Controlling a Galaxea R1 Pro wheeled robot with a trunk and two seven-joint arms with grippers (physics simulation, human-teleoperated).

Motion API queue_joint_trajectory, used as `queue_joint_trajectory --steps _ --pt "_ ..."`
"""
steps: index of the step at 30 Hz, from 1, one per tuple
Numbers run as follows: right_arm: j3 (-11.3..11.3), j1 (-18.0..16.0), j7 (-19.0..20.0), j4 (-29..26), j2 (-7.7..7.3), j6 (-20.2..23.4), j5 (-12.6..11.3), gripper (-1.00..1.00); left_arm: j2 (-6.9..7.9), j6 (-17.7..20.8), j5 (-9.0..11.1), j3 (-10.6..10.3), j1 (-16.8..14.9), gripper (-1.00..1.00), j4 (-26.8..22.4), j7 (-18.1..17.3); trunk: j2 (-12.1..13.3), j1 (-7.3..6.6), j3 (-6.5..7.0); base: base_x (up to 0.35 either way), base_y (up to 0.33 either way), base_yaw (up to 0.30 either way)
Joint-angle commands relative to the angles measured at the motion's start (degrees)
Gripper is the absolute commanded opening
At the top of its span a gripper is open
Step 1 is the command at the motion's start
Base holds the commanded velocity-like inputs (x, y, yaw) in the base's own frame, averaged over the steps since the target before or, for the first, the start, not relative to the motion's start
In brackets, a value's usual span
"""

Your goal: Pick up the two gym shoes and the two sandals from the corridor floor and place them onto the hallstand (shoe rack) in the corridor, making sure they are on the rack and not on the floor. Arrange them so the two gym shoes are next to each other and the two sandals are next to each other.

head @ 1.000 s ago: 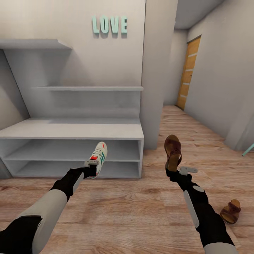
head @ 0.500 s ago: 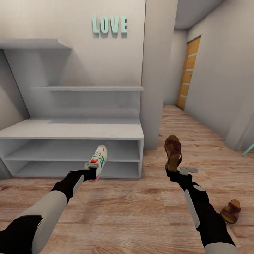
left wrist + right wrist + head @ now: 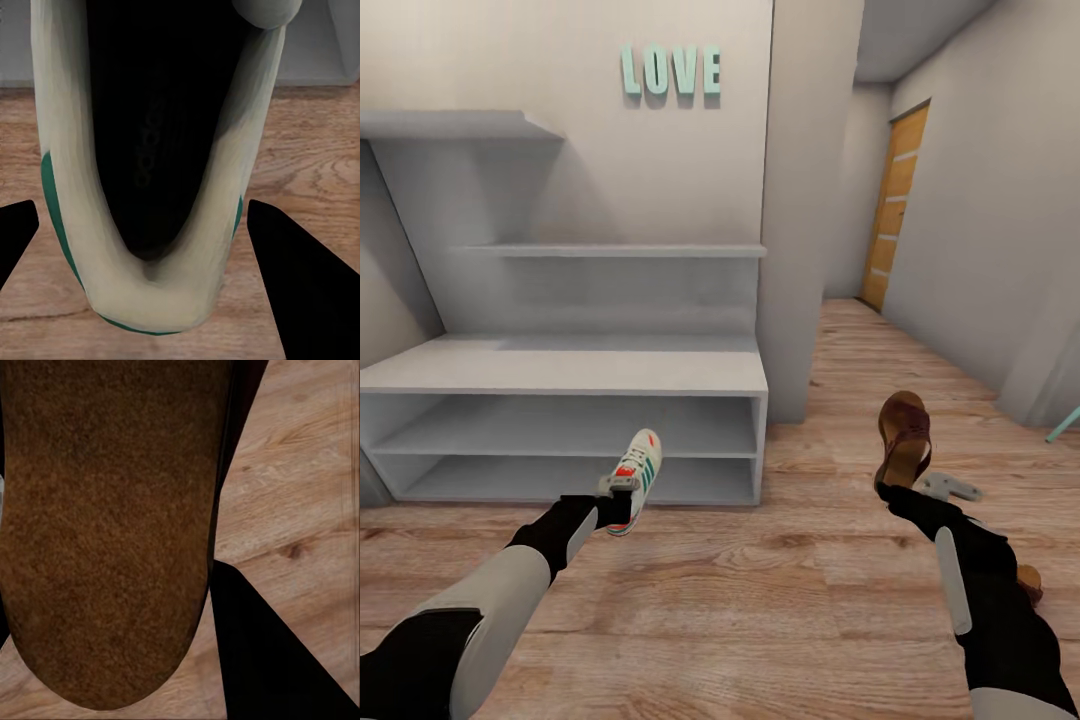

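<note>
Both shoes need carrying level to the pale grey-white hallstand (image 3: 690,372) and setting well inside a shelf edge, leaving room alongside for each one's partner. The left gripper (image 3: 616,497) is clenched on a cream-white sneaker with green stripes (image 3: 636,463), arm stretched forward just before the lower shelves. The right gripper (image 3: 901,487) grasps a dark-brown leather sandal (image 3: 904,434), held upright over the wood-plank floor (image 3: 760,600), right of the rack.

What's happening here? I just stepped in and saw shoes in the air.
A simulated robot is tidying shoes. Its left hand holds a gym shoe in front of the hallstand, whose shelves hold no shoes yet. Its right hand holds a brown sandal above the corridor floor. A second sandal lies on the floor, partly hidden behind the right arm.
</note>
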Motion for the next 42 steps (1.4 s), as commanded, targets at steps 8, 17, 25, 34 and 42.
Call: queue_joint_trajectory --steps 8,17,25,34,42 --pt "-1.32 -0.03 -0.29 -0.77 -0.07 0.47 -0.56 -1.00 0.08 0.39 -0.20 0.18 -0.01 -1.00 -0.11 -0.22 -0.08 0.09 -1.36 0.000 0.000 0.000" --pt "-1.35 -0.03 -0.29 -0.76 -0.01 0.48 -0.51 -1.00 0.09 0.52 -0.22 0.22 -0.09 -1.00 -2.70 -0.21 -0.20 0.32 -4.18 0.000 0.000 0.000" --pt "-1.35 -0.03 -0.29 -0.75 0.01 0.48 -0.51 -1.00 0.17 0.62 -0.25 0.27 -0.10 -1.00 -5.33 -0.21 -0.30 0.53 -6.71 0.000 0.000 0.000" --pt "-1.35 -0.03 -0.29 -0.91 0.01 0.48 -0.51 -1.00 0.18 0.76 -0.24 0.28 -0.25 -1.00 -6.90 -0.13 -0.42 0.76 -9.54 0.000 0.000 0.000" --pt "-1.27 -0.03 -0.29 -0.88 -0.04 0.48 -0.51 -1.00 0.19 0.83 -0.26 0.28 -0.36 -1.00 -6.95 -0.13 -0.42 0.76 -10.12 0.000 0.000 0.000"
